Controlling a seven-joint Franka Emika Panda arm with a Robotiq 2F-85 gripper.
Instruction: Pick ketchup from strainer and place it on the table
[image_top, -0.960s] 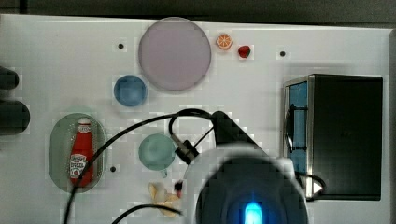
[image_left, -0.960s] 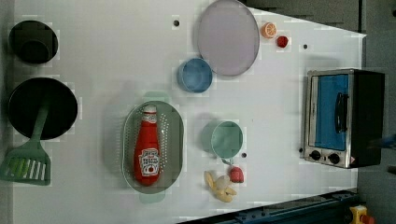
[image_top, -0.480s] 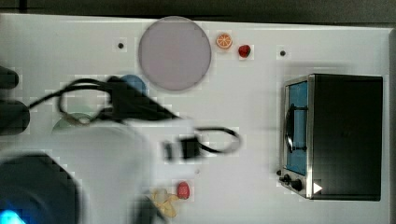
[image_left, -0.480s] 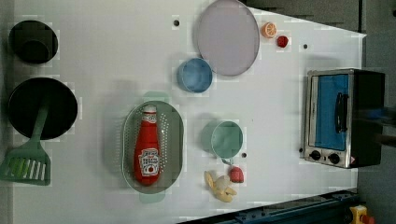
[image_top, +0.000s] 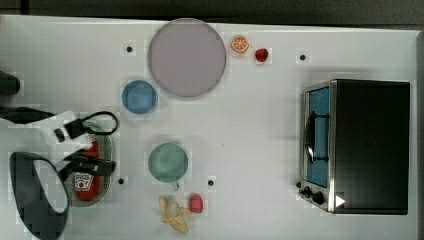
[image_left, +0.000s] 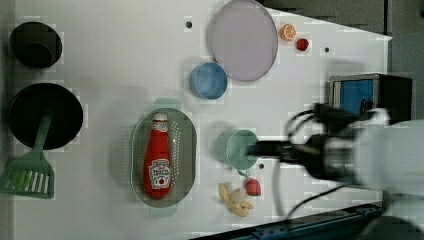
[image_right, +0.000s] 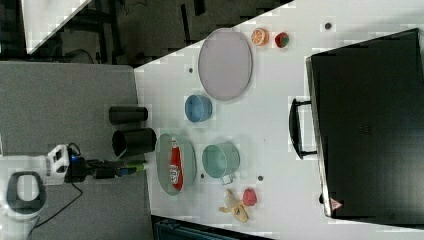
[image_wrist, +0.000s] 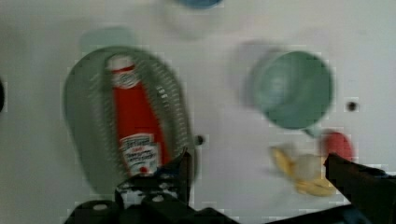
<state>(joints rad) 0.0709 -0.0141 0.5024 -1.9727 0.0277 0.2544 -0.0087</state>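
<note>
Item, left to right in the top view: gripper (image_wrist: 254, 170), fingers spread wide, holding nothing, above the strainer (image_top: 107, 150). Ketchup (image_left: 158, 160) lies flat inside the strainer, near the table (image_top: 250, 130) left edge. Teal cup (image_top: 168, 162) beside it.

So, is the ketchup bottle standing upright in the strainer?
No, the ketchup lies flat on its side in the strainer.
</note>
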